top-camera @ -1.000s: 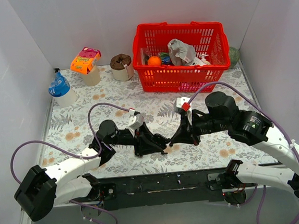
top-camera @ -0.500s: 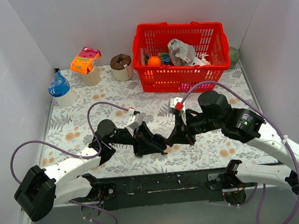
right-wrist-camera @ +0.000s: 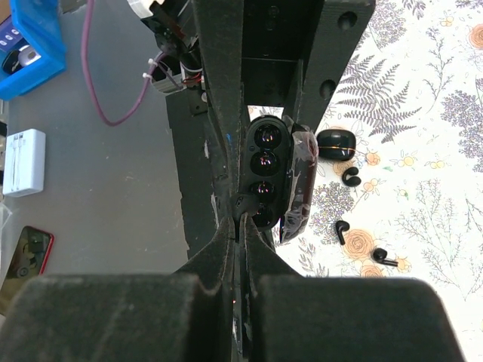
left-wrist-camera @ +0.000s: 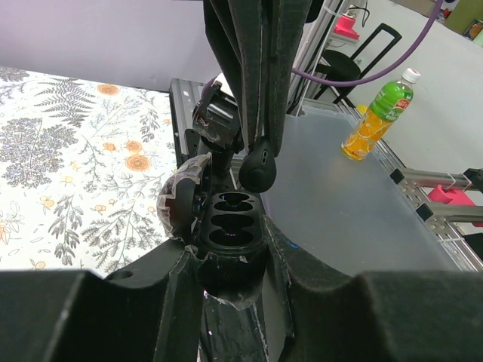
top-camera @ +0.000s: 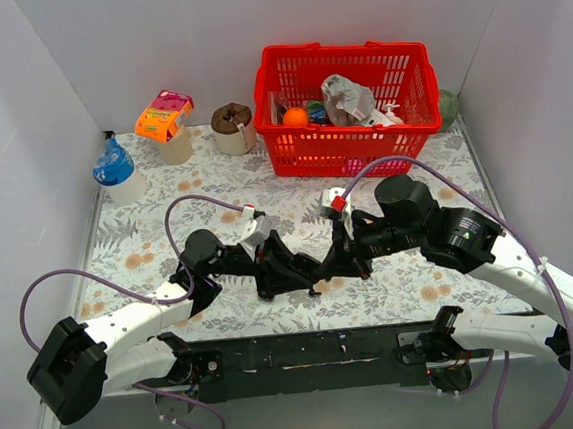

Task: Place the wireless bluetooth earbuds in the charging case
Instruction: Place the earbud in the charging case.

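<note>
My left gripper (top-camera: 290, 272) is shut on the open black charging case (left-wrist-camera: 229, 226), with its lid (left-wrist-camera: 179, 205) swung to the left and its empty sockets facing up. My right gripper (top-camera: 321, 270) is shut on one black earbud (left-wrist-camera: 258, 167) by its stem and holds it just above the case's far socket. In the right wrist view the earbud (right-wrist-camera: 243, 204) sits at the case's rim (right-wrist-camera: 268, 162). Three loose earbuds (right-wrist-camera: 351, 176) (right-wrist-camera: 341, 230) (right-wrist-camera: 383, 257) and a closed black case (right-wrist-camera: 336, 143) lie on the floral cloth.
A red basket (top-camera: 348, 109) with several items stands at the back right. Cups and a blue-topped container (top-camera: 114, 169) stand at the back left. The black mounting rail (top-camera: 309, 353) runs along the table's near edge.
My right arm has moved left and lowered, bringing the earbud up to the case held in my left gripper. The left arm has barely moved.
</note>
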